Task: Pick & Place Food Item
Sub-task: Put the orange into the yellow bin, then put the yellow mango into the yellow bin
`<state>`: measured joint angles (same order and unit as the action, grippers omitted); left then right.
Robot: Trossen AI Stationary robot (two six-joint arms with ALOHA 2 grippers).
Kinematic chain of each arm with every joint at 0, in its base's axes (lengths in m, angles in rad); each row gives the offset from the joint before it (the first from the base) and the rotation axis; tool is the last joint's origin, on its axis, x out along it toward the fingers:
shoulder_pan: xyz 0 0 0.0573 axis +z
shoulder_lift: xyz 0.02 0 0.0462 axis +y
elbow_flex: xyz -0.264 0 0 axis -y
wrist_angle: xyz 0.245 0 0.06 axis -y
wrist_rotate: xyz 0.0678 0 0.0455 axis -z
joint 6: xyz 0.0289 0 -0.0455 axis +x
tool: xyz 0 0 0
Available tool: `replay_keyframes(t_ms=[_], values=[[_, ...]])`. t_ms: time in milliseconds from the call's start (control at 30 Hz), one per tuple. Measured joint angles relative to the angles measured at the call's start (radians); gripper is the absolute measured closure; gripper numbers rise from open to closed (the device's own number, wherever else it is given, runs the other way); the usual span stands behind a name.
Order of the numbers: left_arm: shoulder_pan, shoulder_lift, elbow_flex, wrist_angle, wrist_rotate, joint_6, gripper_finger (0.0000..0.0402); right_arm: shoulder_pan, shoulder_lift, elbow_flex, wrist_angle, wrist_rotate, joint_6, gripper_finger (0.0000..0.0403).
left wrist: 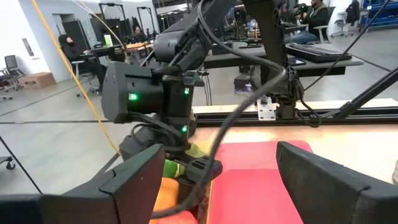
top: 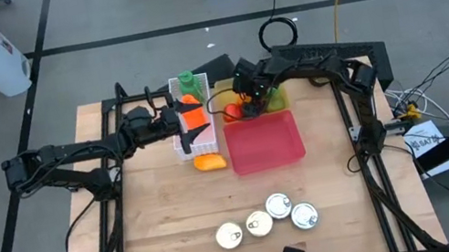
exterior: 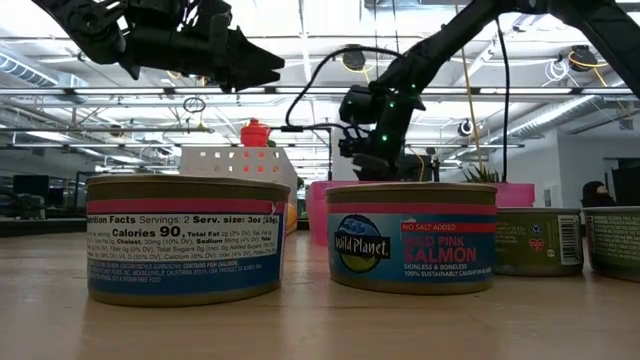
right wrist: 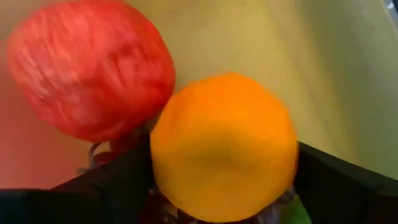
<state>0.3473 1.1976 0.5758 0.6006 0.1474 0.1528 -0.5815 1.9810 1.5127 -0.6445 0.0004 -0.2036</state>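
An orange [right wrist: 224, 146] and a red apple [right wrist: 90, 68] lie side by side in a yellow-green bin [top: 279, 96] at the far end of a red tray [top: 264, 142]. My right gripper [top: 250, 105] slants down into that bin. It is open, and its dark fingers [right wrist: 124, 183] stand on either side of the orange. My left gripper [top: 191, 121] hangs level and open above a white basket [top: 183, 144], with nothing between its fingers [left wrist: 140, 183]. My right gripper comes at the orange from above, slanting down, with one finger at each side of it [right wrist: 292, 155]. The orange fills the gap between them and rests in the bin beside the apple. Whether the fingers touch it, I cannot tell.
The white basket left of the tray holds a green item [top: 189, 81] and an orange one. Another orange food piece [top: 209, 161] lies on the table in front of it. Several tins [top: 264, 219] stand near the front edge.
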Motion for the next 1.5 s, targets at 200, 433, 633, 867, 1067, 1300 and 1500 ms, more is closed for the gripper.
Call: replay_keyframes(t_ms=[200, 433, 633, 867, 1067, 1300, 1500], values=[[0.0, 0.0, 0.0, -0.007, 0.0, 0.0, 0.0083, 0.002, 0.004, -0.008, 0.009, -0.001, 0.0, 0.0018], [0.0, 0.0, 0.0, -0.007, 0.0, 0.0, 0.0088, 0.002, -0.022, -0.008, 0.004, -0.001, 0.001, 0.0023], [0.0, 0.0, 0.0, -0.007, 0.0, 0.0, 0.0087, 0.011, -0.091, -0.007, -0.004, 0.001, 0.008, 0.002], [-0.004, 0.0, 0.0, -0.032, 0.002, -0.038, 0.0084, 0.045, -0.216, -0.006, -0.002, -0.001, 0.113, 0.0022], [-0.054, 0.001, 0.0, -0.094, 0.005, -0.014, 0.0089, 0.15, -0.312, -0.038, 0.041, -0.006, 0.202, 0.0022], [-0.129, 0.0, 0.0, -0.122, 0.005, 0.023, 0.0081, 0.335, -0.414, -0.207, 0.239, -0.005, 0.184, 0.0023], [-0.26, 0.017, 0.002, -0.344, -0.007, -0.008, 0.0092, 0.446, -0.505, -0.387, 0.465, -0.002, 0.194, 0.0023]])
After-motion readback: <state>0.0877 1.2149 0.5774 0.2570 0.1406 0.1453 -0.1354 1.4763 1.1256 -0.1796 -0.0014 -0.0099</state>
